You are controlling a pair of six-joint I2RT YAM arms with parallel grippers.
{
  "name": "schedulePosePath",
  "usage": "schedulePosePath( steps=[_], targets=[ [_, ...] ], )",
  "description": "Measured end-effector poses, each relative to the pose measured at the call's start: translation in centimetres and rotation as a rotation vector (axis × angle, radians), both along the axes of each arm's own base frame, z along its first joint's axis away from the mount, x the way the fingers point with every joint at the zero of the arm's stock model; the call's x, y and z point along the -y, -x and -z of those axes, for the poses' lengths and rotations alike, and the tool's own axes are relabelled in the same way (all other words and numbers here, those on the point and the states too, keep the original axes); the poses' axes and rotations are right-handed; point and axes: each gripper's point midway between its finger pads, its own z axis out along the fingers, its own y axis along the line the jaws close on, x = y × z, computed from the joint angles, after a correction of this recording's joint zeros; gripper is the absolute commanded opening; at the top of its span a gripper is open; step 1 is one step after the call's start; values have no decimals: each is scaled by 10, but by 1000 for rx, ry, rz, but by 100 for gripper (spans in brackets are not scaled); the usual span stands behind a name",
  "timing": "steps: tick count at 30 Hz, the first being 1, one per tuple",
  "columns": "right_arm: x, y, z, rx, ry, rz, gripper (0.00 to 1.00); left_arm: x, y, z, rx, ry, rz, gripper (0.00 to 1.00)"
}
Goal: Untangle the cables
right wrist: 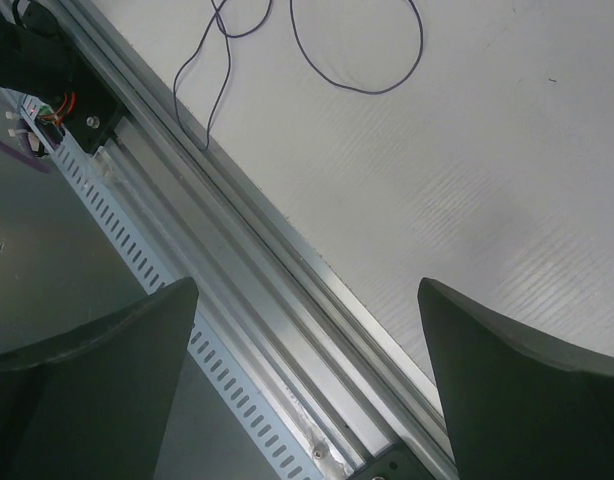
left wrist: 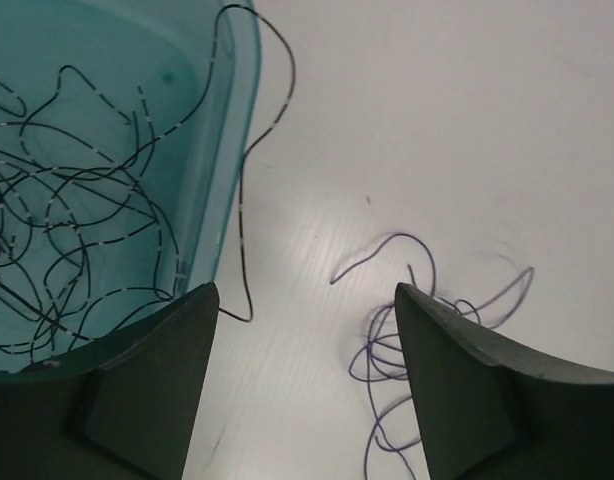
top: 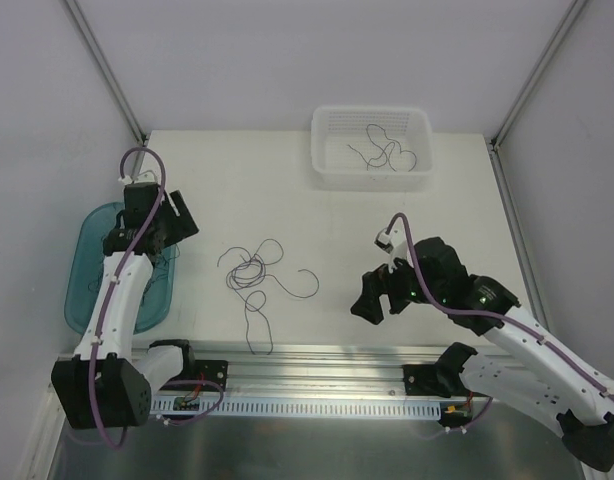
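A clump of thin dark purple cables (top: pixel 255 275) lies on the white table at centre left, with loose strands trailing toward the front edge. It also shows in the left wrist view (left wrist: pixel 407 340) and partly in the right wrist view (right wrist: pixel 357 60). Black cables (left wrist: pixel 67 210) lie in a teal tray (top: pixel 82 270); one strand hangs over its rim onto the table. Another dark cable (top: pixel 382 150) lies in the white basket (top: pixel 327 150). My left gripper (top: pixel 172 222) is open and empty by the tray's edge. My right gripper (top: pixel 372 300) is open and empty, right of the clump.
An aluminium rail (top: pixel 317 360) with slotted trunking runs along the table's front edge, directly below the right gripper in its wrist view (right wrist: pixel 277 330). White walls with metal corner posts enclose the table.
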Motion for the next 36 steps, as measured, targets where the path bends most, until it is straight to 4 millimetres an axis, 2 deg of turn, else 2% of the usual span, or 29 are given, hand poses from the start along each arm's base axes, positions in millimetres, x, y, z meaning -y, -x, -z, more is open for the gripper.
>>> schedulePosePath(
  steps=[5,9,10,12,13,16,20,23,26,30,32,34,36],
  targets=[
    [0,4,-4,32,-42,-21,97,-25,-2,25,-99,-79,-116,64],
    [2,8,-5,52,-53,-37,97,-38,-3,39,-153,-125,-179,44],
    [3,8,-4,57,-53,-41,97,-41,-4,44,-170,-136,-193,30],
    [4,9,-3,65,-51,-45,97,-49,-3,51,-201,-154,-223,19],
    [5,10,-3,68,-51,-47,97,-55,-2,54,-214,-156,-239,10],
    [6,11,-5,82,-58,-54,97,-83,5,58,-237,-155,-333,3],
    [8,14,-4,94,-63,-61,97,-137,27,64,-279,-155,-522,2],
    [9,14,-3,96,-61,-66,97,-160,40,80,-348,-139,-612,2],
    [9,15,0,93,-56,-68,97,-171,48,103,-440,-112,-659,2],
    [9,16,2,88,-53,-71,97,-179,71,125,-571,-96,-723,7],
    [9,16,2,87,-53,-72,97,-183,80,126,-593,-83,-754,11],
    [9,17,2,86,-55,-76,97,-189,89,124,-596,-68,-799,24],
    [9,17,2,85,-57,-79,97,-193,97,122,-600,-62,-831,30]
  ],
)
